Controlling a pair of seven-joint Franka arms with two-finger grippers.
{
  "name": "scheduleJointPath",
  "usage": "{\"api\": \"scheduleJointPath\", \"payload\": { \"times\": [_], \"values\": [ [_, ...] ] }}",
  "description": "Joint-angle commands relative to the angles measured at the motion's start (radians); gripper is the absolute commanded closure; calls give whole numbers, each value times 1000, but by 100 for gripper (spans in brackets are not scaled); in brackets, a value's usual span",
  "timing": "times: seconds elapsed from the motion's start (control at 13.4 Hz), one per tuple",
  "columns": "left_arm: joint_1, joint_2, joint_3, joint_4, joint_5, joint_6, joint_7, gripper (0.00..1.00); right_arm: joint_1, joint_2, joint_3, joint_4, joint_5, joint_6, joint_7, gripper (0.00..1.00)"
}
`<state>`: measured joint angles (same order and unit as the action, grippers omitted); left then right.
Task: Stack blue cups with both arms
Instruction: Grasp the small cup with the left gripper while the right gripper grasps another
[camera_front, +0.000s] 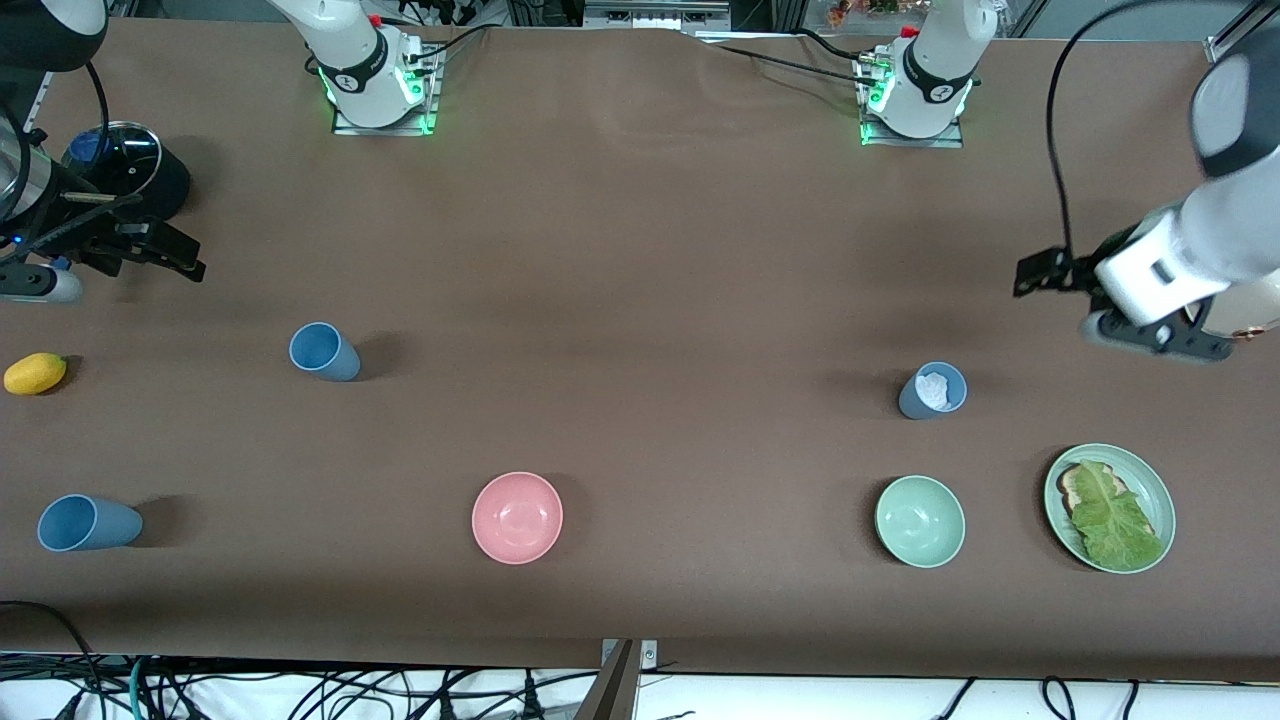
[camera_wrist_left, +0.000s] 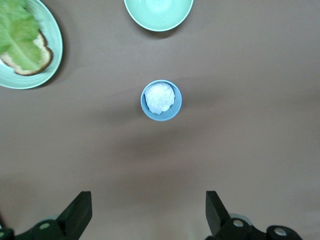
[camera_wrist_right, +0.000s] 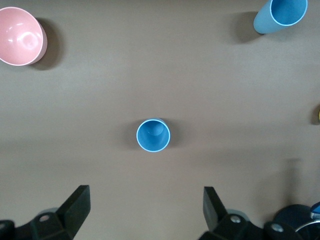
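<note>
Three blue cups stand upright on the brown table. A light blue cup (camera_front: 325, 352) (camera_wrist_right: 153, 135) stands toward the right arm's end. A second light blue cup (camera_front: 88, 523) (camera_wrist_right: 280, 15) stands nearer the front camera. A greyer blue cup (camera_front: 932, 390) (camera_wrist_left: 161, 100) with a white lump inside stands toward the left arm's end. My right gripper (camera_front: 160, 255) (camera_wrist_right: 146, 212) is open and empty, up over bare table, apart from the first cup. My left gripper (camera_front: 1160, 340) (camera_wrist_left: 148, 215) is open and empty, up over bare table, apart from the greyer cup.
A pink bowl (camera_front: 517, 517) and a green bowl (camera_front: 920, 521) sit near the table's front edge. A green plate (camera_front: 1160, 490) holds toast and lettuce. A yellow lemon (camera_front: 35, 373) and a black pot with a glass lid (camera_front: 125, 165) lie at the right arm's end.
</note>
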<state>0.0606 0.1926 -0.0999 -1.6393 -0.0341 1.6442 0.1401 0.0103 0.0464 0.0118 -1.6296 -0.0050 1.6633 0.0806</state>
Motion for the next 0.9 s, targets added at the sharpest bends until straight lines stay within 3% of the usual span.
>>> {"api": "scheduleJointPath", "payload": {
  "times": [0.0,0.3,0.67,0.82],
  "values": [
    [-10,92,2,0,32,96,-5,0,-15,10,5,-3,11,4,-4,0],
    [1,142,-1,-57,59,219,-27,0,-19,39,-1,-3,0,-2,-19,0],
    [5,189,0,-184,59,461,-25,0,-29,145,-7,-3,-13,-31,-19,0],
    [5,234,0,-189,60,505,-17,0,-61,187,-13,-1,-24,-28,-25,0]
  ]
}}
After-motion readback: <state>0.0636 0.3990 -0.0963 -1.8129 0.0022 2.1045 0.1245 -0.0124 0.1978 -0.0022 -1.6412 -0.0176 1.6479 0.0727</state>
